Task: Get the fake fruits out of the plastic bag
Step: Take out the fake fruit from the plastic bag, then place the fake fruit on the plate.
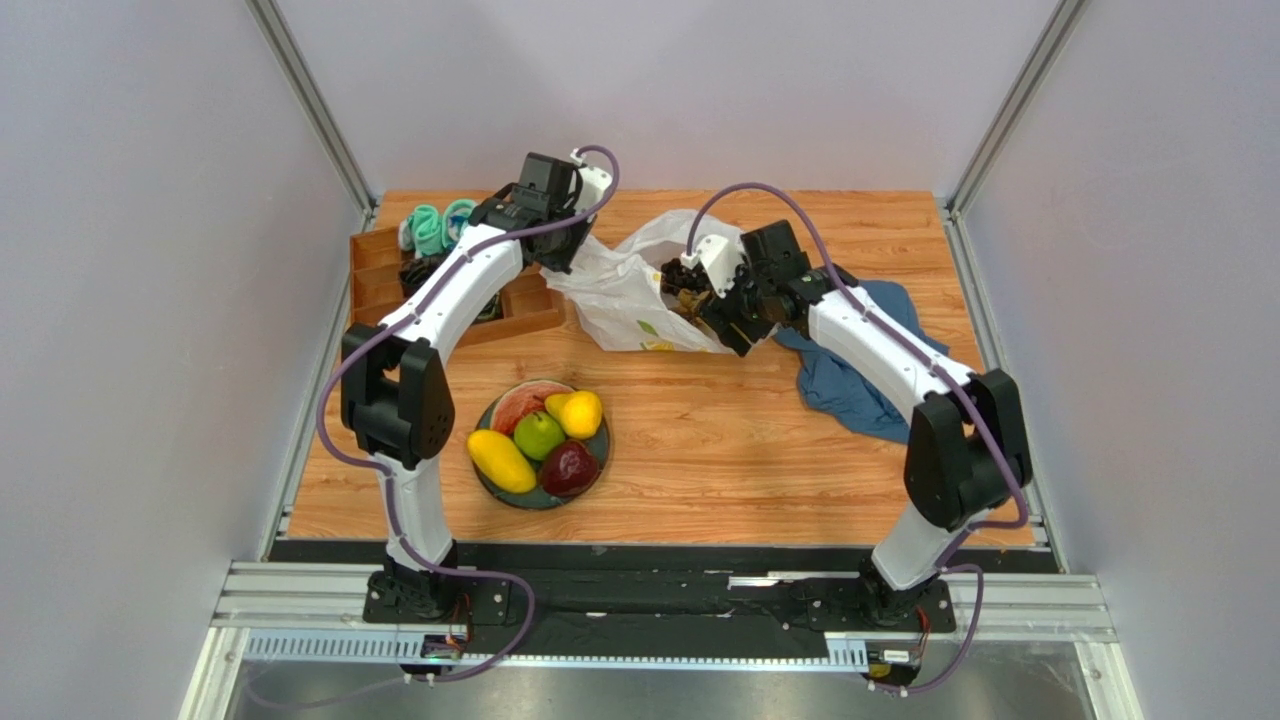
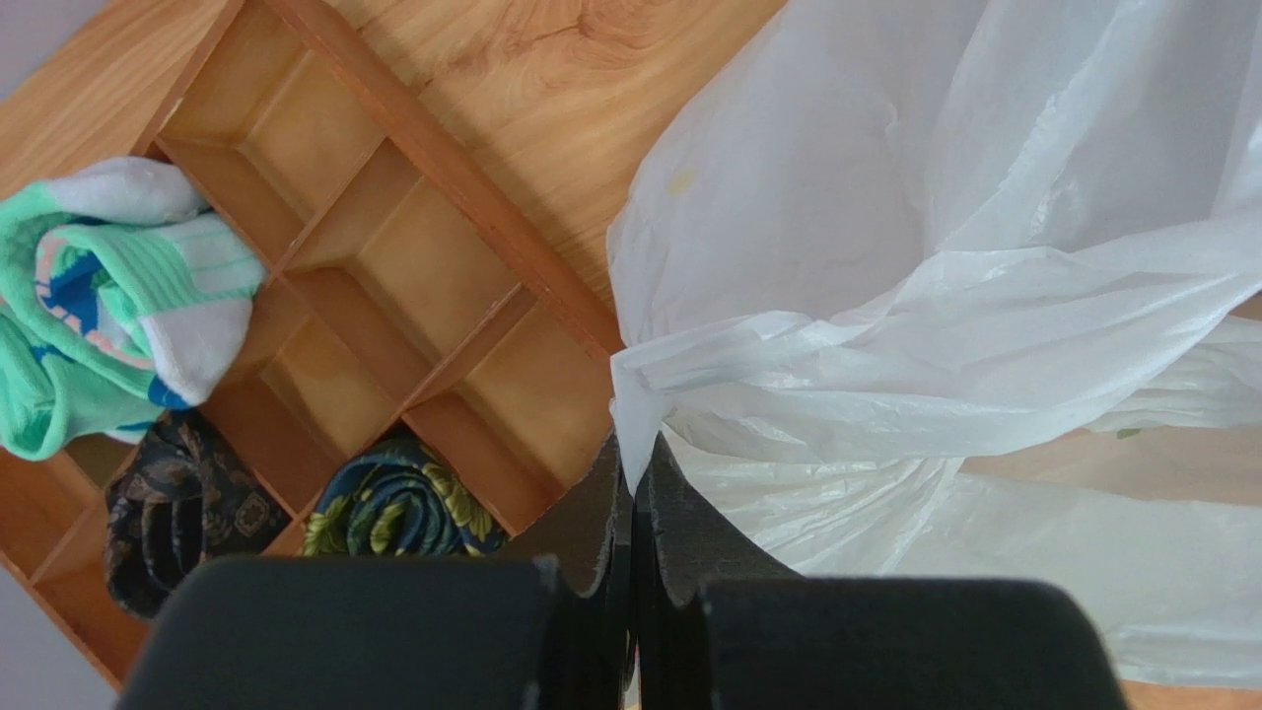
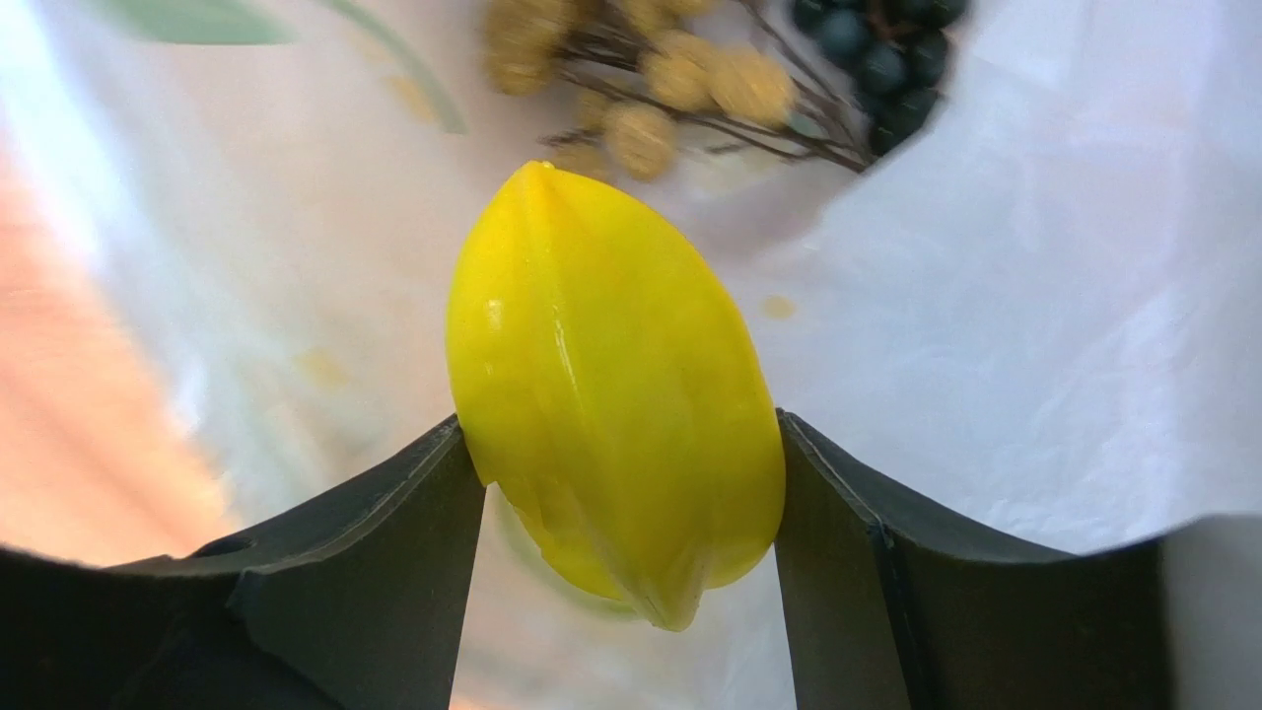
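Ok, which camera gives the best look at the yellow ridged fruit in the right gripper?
Right wrist: the yellow fruit fills the frame, clamped in the right gripper inside the plastic bag. In top external, gripper and bag hide it; left wrist shows the bag and tray, not the fruit.

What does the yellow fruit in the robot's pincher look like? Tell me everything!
The yellow fruit is shiny and smooth like plastic. It is oval, with long ridges and pointed ends. The right gripper squeezes its lower half between two dark fingers, one on each side. It sits inside the white plastic bag, whose thin film shows behind it. A tan grape bunch and a dark grape bunch lie just beyond its top end.
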Available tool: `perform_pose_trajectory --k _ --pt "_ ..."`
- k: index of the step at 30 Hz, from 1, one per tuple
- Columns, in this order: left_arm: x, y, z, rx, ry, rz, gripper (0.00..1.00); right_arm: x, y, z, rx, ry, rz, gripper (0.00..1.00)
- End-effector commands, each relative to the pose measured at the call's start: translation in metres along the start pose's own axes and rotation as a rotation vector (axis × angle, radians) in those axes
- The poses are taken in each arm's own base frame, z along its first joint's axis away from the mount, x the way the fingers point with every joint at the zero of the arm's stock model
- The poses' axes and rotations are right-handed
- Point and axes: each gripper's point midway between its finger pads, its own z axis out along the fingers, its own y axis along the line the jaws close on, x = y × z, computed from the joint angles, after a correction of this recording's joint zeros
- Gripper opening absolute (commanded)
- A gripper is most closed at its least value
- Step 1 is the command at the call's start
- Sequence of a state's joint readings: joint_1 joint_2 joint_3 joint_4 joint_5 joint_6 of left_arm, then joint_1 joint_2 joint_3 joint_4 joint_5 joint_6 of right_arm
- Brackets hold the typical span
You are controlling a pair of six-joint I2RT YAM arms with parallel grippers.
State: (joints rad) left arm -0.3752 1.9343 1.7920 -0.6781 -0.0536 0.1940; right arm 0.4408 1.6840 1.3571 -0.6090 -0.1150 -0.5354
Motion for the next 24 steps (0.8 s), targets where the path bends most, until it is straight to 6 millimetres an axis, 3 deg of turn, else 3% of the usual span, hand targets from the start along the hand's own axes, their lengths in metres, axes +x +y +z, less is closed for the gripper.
perform_pose_trajectory --k 1,5,6,9,11,12,14,15,17,18,20,21,24 --pt "-0.025 0.008 -0.024 -0.051 -0.079 0.027 0.00 -0.047 0.022 -0.046 -0.124 -0.225 0.052 0.46" --pt "-0.039 0.007 -0.028 -0.031 -0.105 0.017 0.04 -0.095 0.041 -0.102 -0.239 -0.418 0.042 0.45" --pt "-0.047 0.007 -0.033 -0.022 -0.127 0.018 0.27 -0.104 0.048 -0.113 -0.281 -0.458 0.034 0.45" --pt "-0.065 0.011 -0.051 -0.032 -0.181 0.006 0.64 -0.130 0.060 -0.148 -0.327 -0.561 -0.003 0.46" --pt "-0.075 0.014 -0.065 -0.038 -0.215 -0.001 0.73 -0.142 0.071 -0.168 -0.353 -0.605 -0.032 0.46" --pt "-0.084 0.018 -0.082 -0.052 -0.252 -0.011 0.80 -0.147 0.083 -0.175 -0.385 -0.619 -0.043 0.47" --pt "-0.089 0.021 -0.101 -0.063 -0.286 -0.019 0.84 -0.151 0.106 -0.180 -0.438 -0.629 -0.077 0.47" --pt "-0.095 0.025 -0.122 -0.077 -0.323 -0.026 0.91 -0.152 0.114 -0.179 -0.448 -0.629 -0.103 0.47" --pt "-0.092 0.029 -0.138 -0.093 -0.340 -0.041 0.91 -0.151 0.137 -0.168 -0.474 -0.611 -0.167 0.47" --pt "-0.094 0.033 -0.158 -0.105 -0.374 -0.053 0.92 -0.151 0.145 -0.165 -0.483 -0.606 -0.189 0.46" --pt "-0.084 0.038 -0.169 -0.114 -0.370 -0.074 0.92 -0.156 0.164 -0.156 -0.527 -0.593 -0.211 0.46" --pt "-0.082 0.045 -0.186 -0.128 -0.393 -0.088 0.92 -0.162 0.169 -0.157 -0.544 -0.599 -0.207 0.46" --pt "-0.060 0.057 -0.205 -0.150 -0.390 -0.132 0.93 -0.161 0.193 -0.137 -0.615 -0.540 -0.199 0.46"
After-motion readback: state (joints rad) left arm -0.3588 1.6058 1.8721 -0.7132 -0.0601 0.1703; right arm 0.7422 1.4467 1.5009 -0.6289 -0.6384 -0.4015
